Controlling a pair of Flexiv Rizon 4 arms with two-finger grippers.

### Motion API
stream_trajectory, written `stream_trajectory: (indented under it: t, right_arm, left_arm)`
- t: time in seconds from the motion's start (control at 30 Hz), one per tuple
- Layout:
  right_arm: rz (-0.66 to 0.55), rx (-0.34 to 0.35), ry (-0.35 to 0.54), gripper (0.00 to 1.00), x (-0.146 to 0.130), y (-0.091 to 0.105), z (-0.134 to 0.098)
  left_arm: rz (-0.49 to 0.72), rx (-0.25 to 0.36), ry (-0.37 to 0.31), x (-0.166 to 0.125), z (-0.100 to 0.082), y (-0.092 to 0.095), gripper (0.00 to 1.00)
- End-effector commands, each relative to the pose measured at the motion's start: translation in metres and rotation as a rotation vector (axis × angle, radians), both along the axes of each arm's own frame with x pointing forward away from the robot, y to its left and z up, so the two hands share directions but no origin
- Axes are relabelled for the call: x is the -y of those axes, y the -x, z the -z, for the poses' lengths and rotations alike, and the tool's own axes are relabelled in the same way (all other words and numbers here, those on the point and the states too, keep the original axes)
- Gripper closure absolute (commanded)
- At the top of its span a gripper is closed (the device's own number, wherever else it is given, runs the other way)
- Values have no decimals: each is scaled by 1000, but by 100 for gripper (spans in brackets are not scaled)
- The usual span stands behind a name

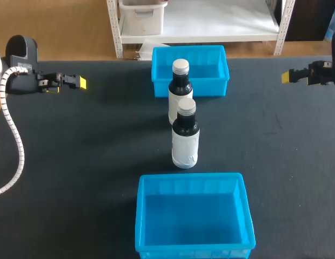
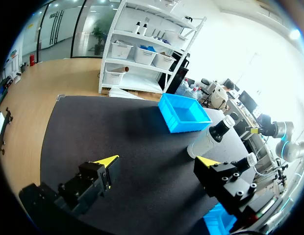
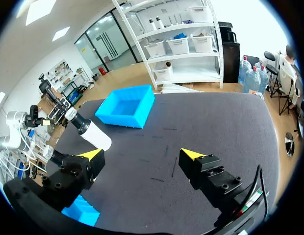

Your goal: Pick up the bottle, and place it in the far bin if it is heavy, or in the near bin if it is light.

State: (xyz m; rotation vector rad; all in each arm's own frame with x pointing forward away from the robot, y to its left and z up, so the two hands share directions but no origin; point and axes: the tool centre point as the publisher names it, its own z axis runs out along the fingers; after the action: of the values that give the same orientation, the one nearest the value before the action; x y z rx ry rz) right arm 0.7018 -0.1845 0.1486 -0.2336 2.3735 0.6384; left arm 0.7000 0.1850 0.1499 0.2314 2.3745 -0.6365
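Two dark bottles with white labels and silver caps stand upright mid-table, the nearer bottle [image 1: 185, 135] just in front of the farther bottle [image 1: 180, 89]. The far blue bin [image 1: 210, 86] sits behind them and the near blue bin [image 1: 192, 178] in front. My left gripper [image 1: 80, 82] hovers open at the far left, well away from the bottles. At the far right, my right gripper [image 1: 287, 76] is open too. The left gripper [image 2: 157, 161] holds nothing, with one bottle [image 2: 211, 137] ahead of it. Nothing sits in the right gripper [image 3: 142, 154] either; a bottle [image 3: 88, 129] lies ahead.
Both bins look empty inside. The far bin [image 2: 184, 113] [image 3: 126, 106] lies beyond the bottles in both wrist views, and a corner of the near bin [image 2: 218, 218] [image 3: 81, 208] shows beside one finger. Dark table surface [image 1: 92, 151] spreads to either side.
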Motion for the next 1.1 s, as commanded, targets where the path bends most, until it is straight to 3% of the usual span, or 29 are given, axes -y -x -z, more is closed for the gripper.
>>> stream_trajectory:
  t: [0.03,0.57,0.77,0.93,1.1]
  right_arm:
    - [3,0,3,0,0,2,-1]
    - [3,0,3,0,0,2,-1]
    - [-451,82,-13,0,12,-6,-4]
    - [-840,138,60,0,21,-1,-11]
    - [-840,138,60,0,21,-1,-11]
  left_arm:
    - [0,0,0,0,0,0,0]
    - [0,0,0,0,0,0,0]
    - [0,0,0,0,0,0,0]
    - [0,0,0,0,0,0,0]
    - [0,0,0,0,0,0,0]
